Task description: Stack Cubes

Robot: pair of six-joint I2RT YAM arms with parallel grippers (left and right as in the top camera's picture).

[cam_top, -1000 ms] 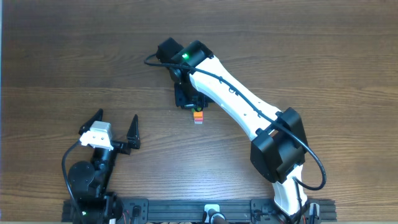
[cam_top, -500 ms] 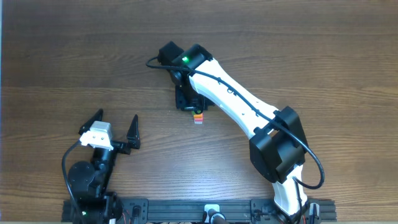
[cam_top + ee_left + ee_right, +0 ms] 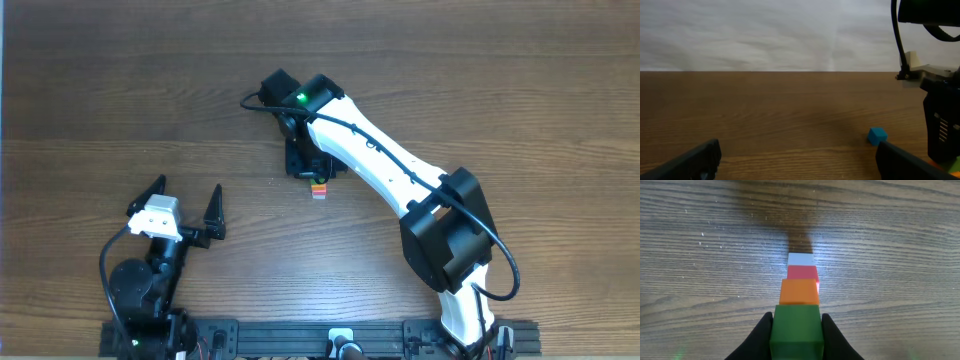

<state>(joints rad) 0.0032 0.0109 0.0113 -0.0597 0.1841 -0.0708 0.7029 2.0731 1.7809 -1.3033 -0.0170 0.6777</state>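
Observation:
A stack of cubes (image 3: 801, 282) stands on the wooden table (image 3: 500, 90), white lowest, then red, then orange (image 3: 799, 291). In the right wrist view a green cube (image 3: 796, 330) sits directly over the orange one, and my right gripper (image 3: 796, 322) is shut on its sides. Seen from above, that gripper (image 3: 312, 168) hangs at the table's centre with the stack (image 3: 319, 189) peeking out beneath it. A small blue cube (image 3: 877, 135) lies alone on the table beside the right arm (image 3: 941, 115). My left gripper (image 3: 188, 190) stays open near its base, holding nothing.
The right arm's white links (image 3: 385, 165) run diagonally from the bottom right to the centre. Bare wood surrounds the stack on all sides. A pale wall (image 3: 765, 35) rises beyond the table's far edge.
The right gripper has moved down slightly, covering more of the stack. The left arm has not moved.

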